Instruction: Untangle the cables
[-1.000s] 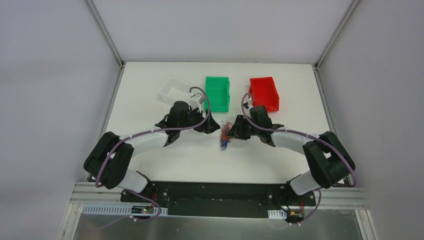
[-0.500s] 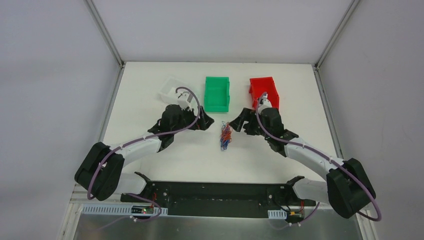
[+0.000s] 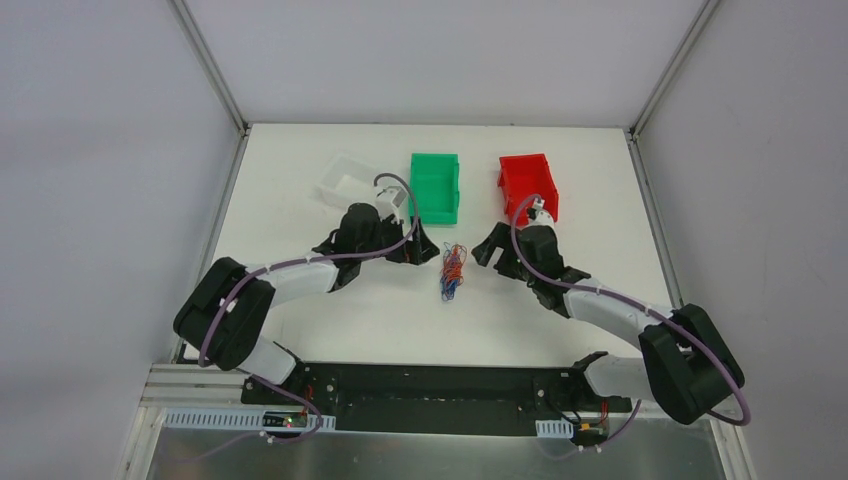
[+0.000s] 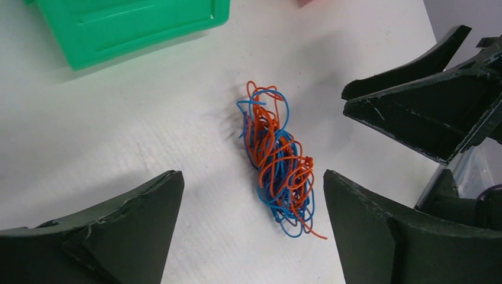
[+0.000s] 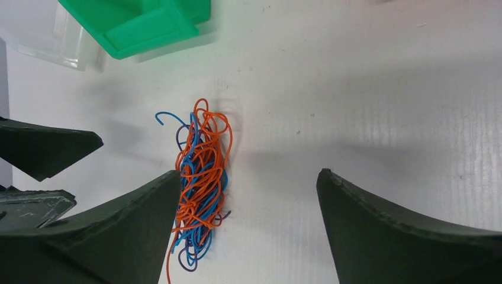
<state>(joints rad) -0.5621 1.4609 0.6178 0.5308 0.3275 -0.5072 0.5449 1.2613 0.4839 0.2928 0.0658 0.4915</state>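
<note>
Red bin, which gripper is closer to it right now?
Right. The right gripper sits just in front of the near-left corner of the red bin; the left gripper is farther off, beyond the cables, in front of the green bin.

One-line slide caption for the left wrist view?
Left gripper, open, aimed at tangled orange-red and blue cables on the white table, green bin beyond.

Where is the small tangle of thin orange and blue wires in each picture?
Top external: tangle of thin orange and blue wires at centre, below the green plastic bin.
Left wrist: tangle centre-right; bin top left.
Right wrist: tangle left of centre; bin top left.
Shared landmark: that bin.
</note>
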